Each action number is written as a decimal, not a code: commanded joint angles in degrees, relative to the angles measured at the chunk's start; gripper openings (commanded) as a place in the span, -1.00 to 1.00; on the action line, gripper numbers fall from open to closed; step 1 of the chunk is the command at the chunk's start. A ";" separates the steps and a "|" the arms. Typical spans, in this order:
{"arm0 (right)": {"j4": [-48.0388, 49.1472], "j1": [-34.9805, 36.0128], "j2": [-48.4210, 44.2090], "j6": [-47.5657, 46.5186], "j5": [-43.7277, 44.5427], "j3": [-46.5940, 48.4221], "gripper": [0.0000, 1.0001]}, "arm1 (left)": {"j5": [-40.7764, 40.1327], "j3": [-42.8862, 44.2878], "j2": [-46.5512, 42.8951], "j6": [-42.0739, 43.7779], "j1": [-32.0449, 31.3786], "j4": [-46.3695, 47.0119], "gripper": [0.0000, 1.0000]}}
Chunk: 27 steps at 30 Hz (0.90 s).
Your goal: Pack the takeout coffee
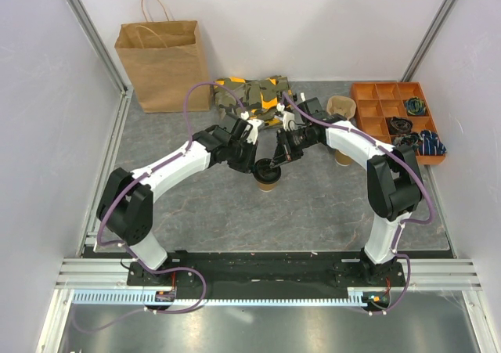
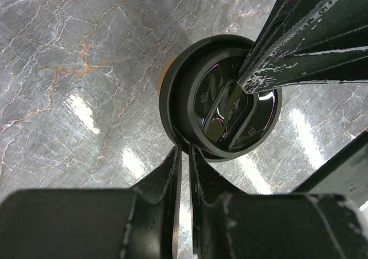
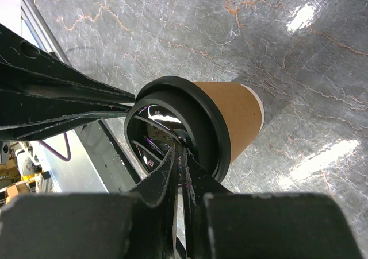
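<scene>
**Item 1. Paper bag**: brown kraft with twisted handles, standing upright. It is well to the left of the takeout coffee and beyond it, against the back wall.

**Item 2. Left gripper**: reaches the takeout coffee from the left. Its fingers are drawn almost together with only a slit of light between them. The tips sit on the left rim of the lid.

**Item 3. Camouflage cloth**: a green, tan and orange bundle lying directly behind the takeout coffee, apart from it.

**Item 4. Takeout coffee**: a small brown paper cup with a round black sip lid. It stands upright on the grey marbled table, near the middle, between the two grippers.

**Item 5. Right gripper**: reaches the takeout coffee from the right. Its fingers are nearly pressed together and their tips rest on the lid's recessed top, inside the rim.

**Item 6. Open brown vessel**: pale inside and without a lid. It is right of the takeout coffee and farther back, partly crossed by the right arm. The view does not show whether it is a cup or a carrier.

**Item 7. Orange compartment tray**: far right of the takeout coffee, at the table's edge. Small dark and blue articles lie in its right-hand cells, too small to identify.
</scene>
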 commanded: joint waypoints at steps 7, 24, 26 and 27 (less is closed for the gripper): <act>0.32 0.57 2.20 -1.97 5.16 -3.37 -0.77 | -1.75 -2.01 6.14 1.69 -0.45 -1.45 -0.76; 0.58 0.66 3.87 -2.76 5.69 -4.07 -0.79 | -2.19 -5.43 9.04 0.80 -0.45 -0.04 -0.89; 0.58 0.75 3.87 -2.94 5.60 -4.07 -0.79 | -2.28 -5.35 8.43 0.89 -0.18 0.14 -0.90; 0.50 0.66 3.79 -3.02 5.69 -3.90 -0.79 | -2.71 -5.17 7.21 1.07 -0.18 0.14 -0.90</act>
